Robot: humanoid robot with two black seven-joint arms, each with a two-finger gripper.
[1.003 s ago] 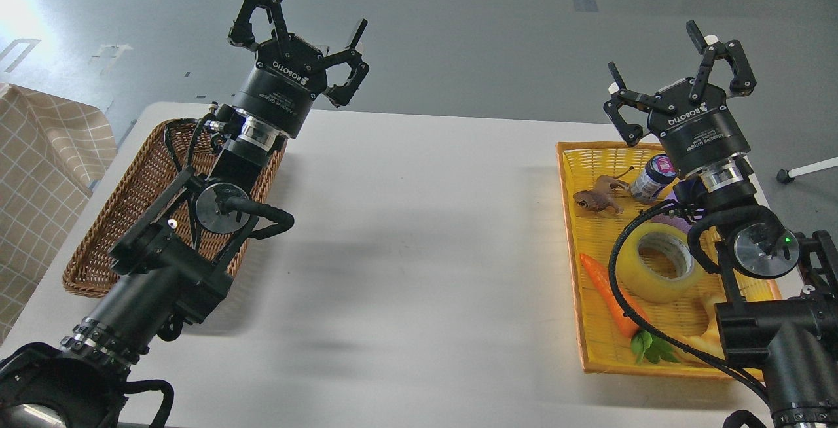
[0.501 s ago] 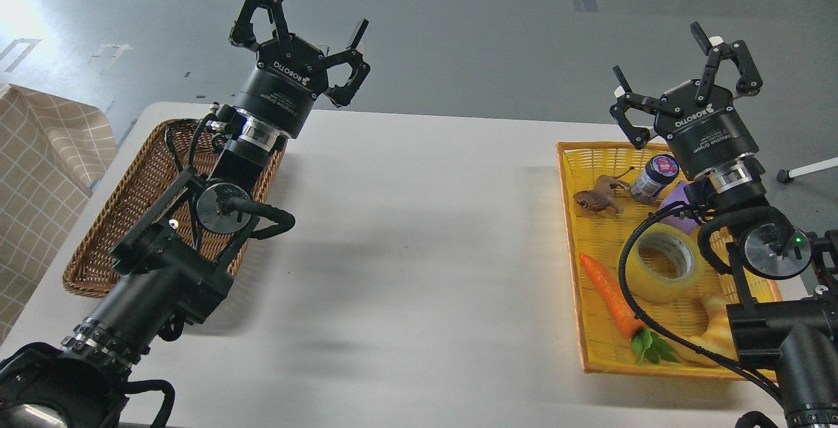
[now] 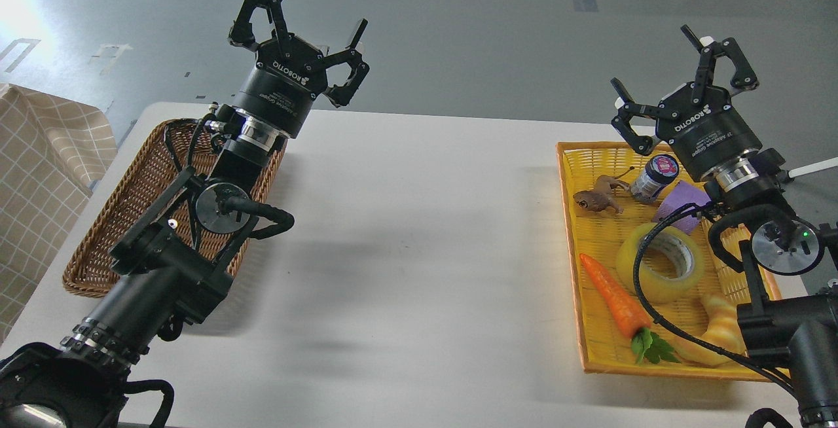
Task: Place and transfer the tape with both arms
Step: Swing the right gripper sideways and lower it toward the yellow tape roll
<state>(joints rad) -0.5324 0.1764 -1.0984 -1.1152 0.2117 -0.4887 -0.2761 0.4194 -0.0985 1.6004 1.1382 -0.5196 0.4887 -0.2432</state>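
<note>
Since a second ago the right gripper [image 3: 681, 84] has been swung outward and slightly back, towards the right edge of the yellow tray [image 3: 576, 251], while the left gripper [image 3: 298, 42] has been left where it was above the wicker basket [image 3: 98, 245]. By that shift more of the tape [image 3: 661, 262] and the purple block [image 3: 681, 209] beside it is uncovered. It is judged that the right arm is being repositioned for a descent onto the roll, so the task is hardly begun; nothing is held yet.

Both claws are spread wide, fingers well apart and empty.

The tape is found lying flat in the middle of the tray, its hole facing up, crossed in this view by a black cable of the right arm. The roll is a glossy, translucent yellow ring with a pale core. Just to its left a matt orange toy carrot [image 3: 612, 297] with green leaves is laid; a pale curved piece, possibly a toy gourd, is seen in front. A brown toy animal [image 3: 596, 200] and a small bottle [image 3: 651, 179] are set at the far end. The tray is of ribbed, woven-look plastic; the basket is coarse brown wicker; the table [image 3: 419, 251] is smooth and white.
</note>
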